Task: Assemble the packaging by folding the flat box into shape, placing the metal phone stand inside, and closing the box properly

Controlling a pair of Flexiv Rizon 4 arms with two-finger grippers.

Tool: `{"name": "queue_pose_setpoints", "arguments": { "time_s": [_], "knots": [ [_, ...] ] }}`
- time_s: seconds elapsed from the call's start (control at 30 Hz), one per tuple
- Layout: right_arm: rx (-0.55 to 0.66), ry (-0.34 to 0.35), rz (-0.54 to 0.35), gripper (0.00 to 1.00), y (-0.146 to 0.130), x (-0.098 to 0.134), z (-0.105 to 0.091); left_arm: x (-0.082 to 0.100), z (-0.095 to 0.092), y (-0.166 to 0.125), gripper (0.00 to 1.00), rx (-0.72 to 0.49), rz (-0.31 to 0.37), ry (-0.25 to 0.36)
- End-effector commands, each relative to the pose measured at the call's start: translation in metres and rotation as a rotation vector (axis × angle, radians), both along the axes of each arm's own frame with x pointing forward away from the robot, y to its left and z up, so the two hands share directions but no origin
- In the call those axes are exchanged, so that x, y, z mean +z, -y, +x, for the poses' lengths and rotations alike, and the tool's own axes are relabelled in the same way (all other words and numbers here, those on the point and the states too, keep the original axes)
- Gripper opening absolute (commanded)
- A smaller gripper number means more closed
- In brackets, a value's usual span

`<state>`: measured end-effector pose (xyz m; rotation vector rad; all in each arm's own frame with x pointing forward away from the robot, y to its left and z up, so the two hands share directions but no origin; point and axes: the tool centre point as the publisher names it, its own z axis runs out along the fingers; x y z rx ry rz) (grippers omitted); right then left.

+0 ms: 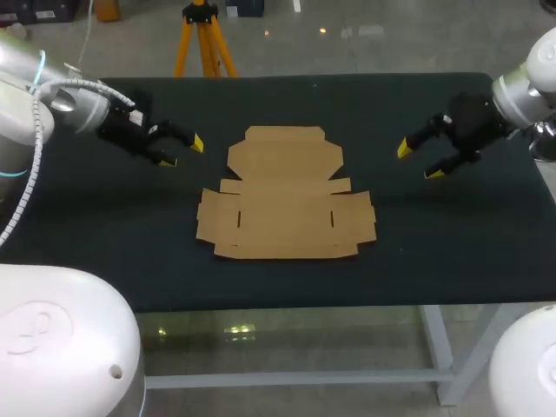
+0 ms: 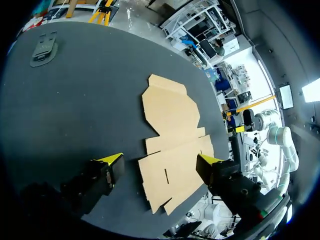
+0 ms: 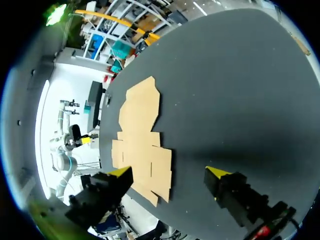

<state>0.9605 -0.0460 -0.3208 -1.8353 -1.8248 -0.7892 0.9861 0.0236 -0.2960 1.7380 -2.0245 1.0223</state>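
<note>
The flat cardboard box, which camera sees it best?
The head view. It looks down from above on the flat cardboard box, so all its flaps show with nothing in front. Both wrist views show it too, but from the side, slanted and stretched, so its flaps are harder to make out.

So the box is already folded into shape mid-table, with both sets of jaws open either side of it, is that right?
Not quite: the box lies flat and unfolded mid-table, as the head view shows. Both sets of jaws are open either side of it.
</note>
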Motion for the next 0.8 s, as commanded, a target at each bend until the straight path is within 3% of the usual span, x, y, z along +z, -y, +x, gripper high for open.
{"name": "queue_pose_setpoints", "arguments": {
  "time_s": [0.03, 0.2, 0.23, 0.27, 0.3, 0.33, 0.37, 0.4, 0.43, 0.47, 0.5, 0.6, 0.8],
  "knots": [
    [0.032, -0.025, 0.003, 1.0, -0.003, 0.002, 0.014, 0.013, -0.004, 0.002, 1.0, 0.059, 0.096, 0.027],
    [0.031, -0.068, 0.002, 1.0, -0.015, 0.002, 0.024, 0.016, 0.003, 0.003, 1.0, 0.067, 0.135, 0.01],
    [0.034, -0.067, 0.005, 1.0, -0.017, 0.002, 0.027, 0.017, 0.004, 0.003, 0.9, 0.066, 0.137, 0.005],
    [0.034, -0.068, 0.004, 1.0, -0.019, 0.002, 0.029, 0.017, 0.005, 0.004, 0.72, 0.066, 0.142, -0.006],
    [0.035, -0.073, 0.006, 1.0, -0.021, 0.002, 0.032, 0.017, 0.006, 0.004, 0.25, 0.084, 0.146, -0.026],
    [0.034, -0.076, 0.008, 1.0, -0.022, 0.002, 0.033, 0.017, 0.006, 0.004, 0.0, 0.091, 0.14, -0.048],
    [0.031, -0.078, 0.007, 1.0, -0.024, 0.002, 0.034, 0.016, 0.006, 0.004, 0.0, 0.089, 0.134, -0.076],
    [0.03, -0.078, 0.007, 0.78, -0.025, 0.002, 0.035, 0.016, 0.005, 0.004, 0.0, 0.107, 0.136, -0.087],
    [0.03, -0.078, 0.009, 0.35, -0.026, 0.003, 0.036, 0.016, 0.004, 0.004, 0.0, 0.114, 0.142, -0.099],
    [0.028, -0.075, 0.009, 0.22, -0.027, 0.003, 0.036, 0.015, 0.003, 0.005, 0.0, 0.117, 0.14, -0.11],
    [0.032, -0.055, 0.008, 0.0, -0.028, 0.003, 0.037, 0.014, 0.0, 0.006, 0.0, 0.122, 0.144, -0.124],
    [0.034, -0.012, 0.003, 0.0, -0.031, 0.001, 0.039, 0.01, -0.005, 0.009, 0.0, 0.134, 0.135, -0.152],
    [0.135, 0.164, -0.039, 0.0, -0.042, -0.007, 0.034, 0.002, -0.012, 0.011, 0.0, 0.133, 0.106, -0.207]
  ]
}}
